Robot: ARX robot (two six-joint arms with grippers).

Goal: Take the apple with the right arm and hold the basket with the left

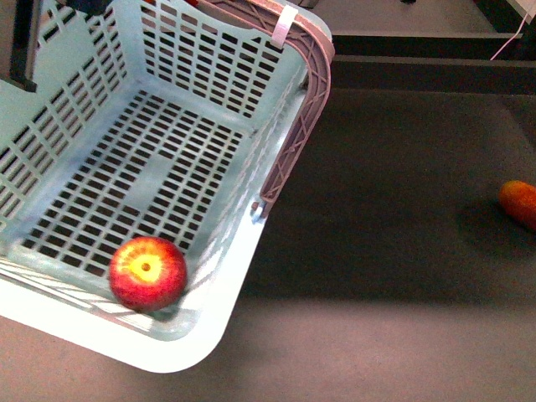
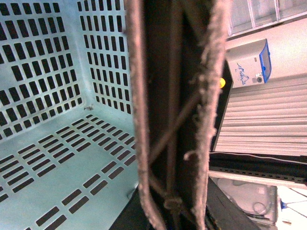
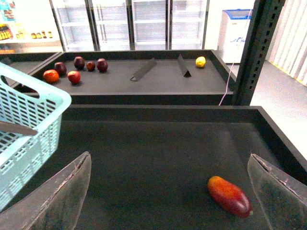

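Observation:
The pale aqua basket [image 1: 209, 301] fills the left of the front view, tilted. The red apple [image 1: 148, 273], with a yellow patch round its stem dimple, lies inside it in the near corner. The basket's brown ribbed handle [image 1: 306, 109] carries a white tie. In the left wrist view this handle [image 2: 172, 110] runs straight through my left gripper [image 2: 168, 211], which is shut on it beside the slotted wall [image 2: 48, 72]. My right gripper [image 3: 168, 201] hangs open over the dark tray to the right of the basket [image 3: 29, 124], with nothing between its clear fingers [image 3: 57, 196].
An elongated orange-red fruit [image 3: 229, 195] lies on the dark tray floor near one right finger, seen also as that fruit [image 1: 519, 203] at the front view's right edge. A rear shelf holds several dark red fruits [image 3: 72, 69] and a yellow one [image 3: 200, 61]. A black post [image 3: 254, 52] stands right.

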